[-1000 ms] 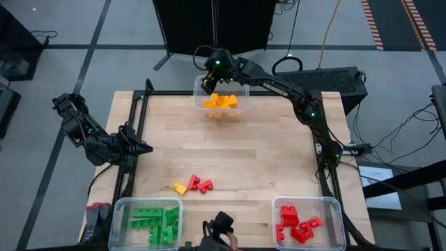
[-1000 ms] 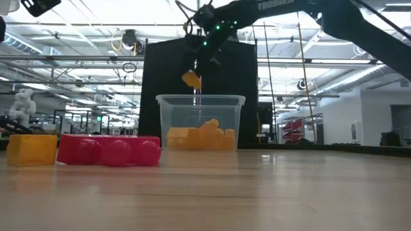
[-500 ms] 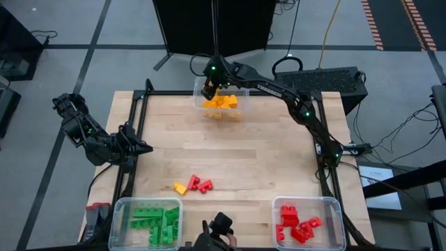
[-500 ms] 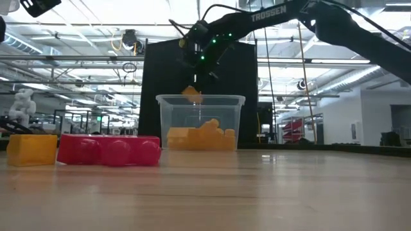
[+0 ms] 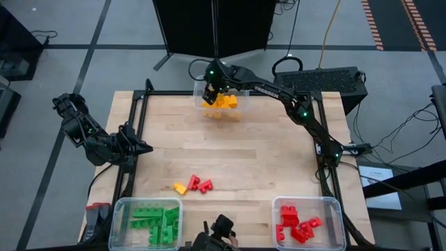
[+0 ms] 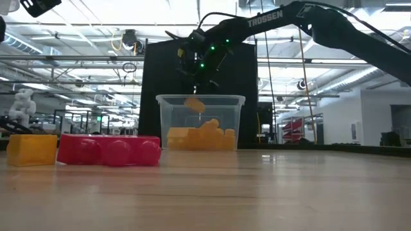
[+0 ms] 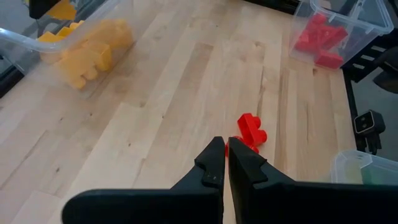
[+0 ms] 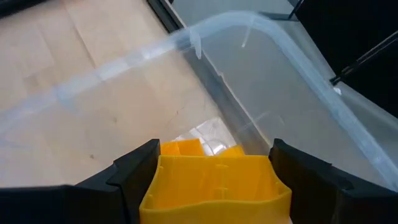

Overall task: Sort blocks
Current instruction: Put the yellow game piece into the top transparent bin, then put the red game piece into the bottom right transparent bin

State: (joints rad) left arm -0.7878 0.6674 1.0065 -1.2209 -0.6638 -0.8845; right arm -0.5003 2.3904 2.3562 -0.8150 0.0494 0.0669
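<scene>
Lowered into the bin, right tool (fingers wide) grips yellow-orange block.

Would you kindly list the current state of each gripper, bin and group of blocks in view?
right gripper: over the far bin, yellow block between its fingers
left gripper: shut, empty, at the table's left edge
far bin: upright, holding yellow blocks
green bin: holding green blocks
red bin: holding red blocks
loose blocks: unsorted on the table
</scene>
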